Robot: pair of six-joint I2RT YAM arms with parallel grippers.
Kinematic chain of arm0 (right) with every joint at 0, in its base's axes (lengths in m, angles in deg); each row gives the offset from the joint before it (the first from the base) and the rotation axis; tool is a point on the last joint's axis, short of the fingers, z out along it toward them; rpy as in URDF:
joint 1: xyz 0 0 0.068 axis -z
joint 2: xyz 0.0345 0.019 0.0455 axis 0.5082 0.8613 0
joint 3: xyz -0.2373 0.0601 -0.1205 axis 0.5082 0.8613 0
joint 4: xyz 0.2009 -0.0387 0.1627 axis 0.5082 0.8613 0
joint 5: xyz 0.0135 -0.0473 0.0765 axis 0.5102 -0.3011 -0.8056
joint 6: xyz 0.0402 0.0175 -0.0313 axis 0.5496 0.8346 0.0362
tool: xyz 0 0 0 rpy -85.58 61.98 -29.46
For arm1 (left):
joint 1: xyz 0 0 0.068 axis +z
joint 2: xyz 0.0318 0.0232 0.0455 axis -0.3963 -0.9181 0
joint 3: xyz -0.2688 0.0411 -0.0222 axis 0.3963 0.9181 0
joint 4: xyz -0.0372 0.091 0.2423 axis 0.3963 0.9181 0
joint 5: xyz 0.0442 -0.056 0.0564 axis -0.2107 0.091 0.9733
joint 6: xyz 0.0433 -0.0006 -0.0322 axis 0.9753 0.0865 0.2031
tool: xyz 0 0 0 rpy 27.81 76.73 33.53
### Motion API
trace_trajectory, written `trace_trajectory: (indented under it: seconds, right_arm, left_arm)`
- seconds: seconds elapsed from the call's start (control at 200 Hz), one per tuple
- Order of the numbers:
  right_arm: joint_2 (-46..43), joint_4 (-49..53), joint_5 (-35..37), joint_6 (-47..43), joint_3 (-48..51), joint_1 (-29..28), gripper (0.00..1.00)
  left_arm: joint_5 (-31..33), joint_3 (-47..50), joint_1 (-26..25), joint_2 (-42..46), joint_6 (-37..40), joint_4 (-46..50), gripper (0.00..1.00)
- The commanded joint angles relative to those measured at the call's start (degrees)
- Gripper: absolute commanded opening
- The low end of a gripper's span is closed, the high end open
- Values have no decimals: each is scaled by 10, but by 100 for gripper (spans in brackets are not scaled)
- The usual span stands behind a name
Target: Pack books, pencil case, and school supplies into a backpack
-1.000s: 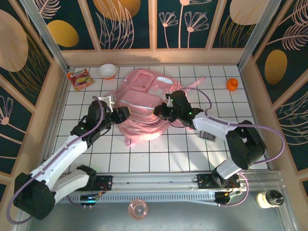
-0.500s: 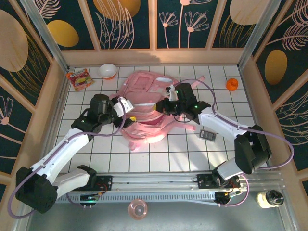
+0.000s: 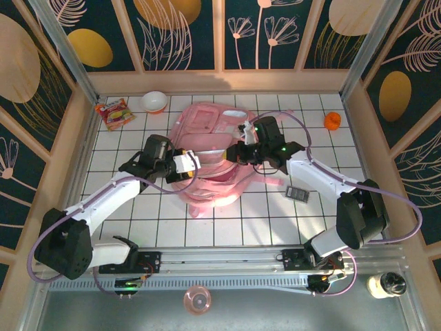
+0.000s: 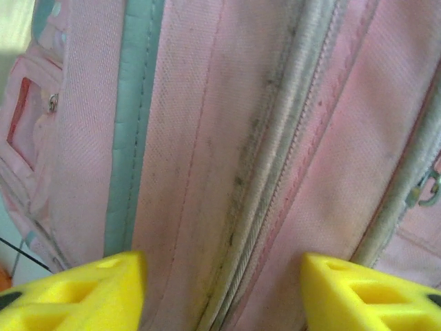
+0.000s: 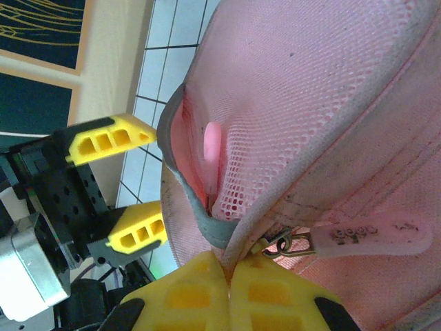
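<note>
- Your left gripper (image 4: 222,265) has turned and lowered at the bag's left edge. It now sits right against the side of the backpack (image 3: 207,124).
- Its jaws flared wide on the way down and have come back to about half open.
- Those jaws hold nothing. In the left wrist view the two yellow fingers stand apart, with pink fabric and a zip line running between and beyond them. I cannot tell whether the tips touch the cloth.
- Your right gripper (image 5: 227,272) has risen a little in place and stays clamped. Its fingers are pressed together on a fold of the backpack's edge, just beside the zip pull (image 5: 372,238).
- That pinch has lifted and bunched the bag. A grey-rimmed pocket mouth (image 5: 200,217) now gapes beside the mesh panel (image 5: 296,103), facing the left gripper's open fingers.
- I read this as the opening step. You have a mouth held up and a free gripper lined up at it, perhaps to spread it wider. Neither gripper carries an item, so packing proper has not begun.
- The backpack lies mid-table (image 3: 227,221), toward the far side, between your two arms.
- The dark grey calculator (image 3: 299,194) rests on the tiles to the bag's right, apart from it and near your right forearm. It looks like the closest thing to fetch once the mouth holds open.
</note>
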Motion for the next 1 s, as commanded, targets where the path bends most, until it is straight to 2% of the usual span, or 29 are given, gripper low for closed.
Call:
trace_trajectory:
  seconds: [0.0, 0.085, 0.145, 0.38, 0.591, 0.661, 0.756, 0.896, 0.996]
  right_arm:
    - [-25, -35, -45, -37, -34, 5, 0]
    - [-22, -32, -51, -45, -36, 8, 0]
    - [-19, -30, -56, -50, -39, 9, 0]
    - [-8, -28, -75, -69, -44, 8, 0]
    - [2, -33, -87, -70, -52, 25, 0]
    - [2, -33, -89, -69, -52, 25, 0]
    - [-3, -34, -89, -67, -50, 25, 0]
    - [-7, -39, -92, -60, -47, 25, 0]
    - [-9, -43, -98, -54, -45, 25, 0]
  left_arm:
    - [-23, 1, -8, 12, 3, -13, 43]
    - [-42, 3, -18, 30, -14, 6, 13]
    - [-48, 6, -30, 46, -23, 22, 0]
    - [-87, 20, -56, 107, -87, 45, 0]
    - [-77, 40, -57, 129, -116, 18, 0]
    - [-65, 49, -58, 131, -130, -6, 32]
    - [-39, 60, -59, 135, -148, -52, 57]
    - [-24, 60, -63, 117, -157, -86, 71]
    - [5, 57, -71, 97, -156, -103, 77]
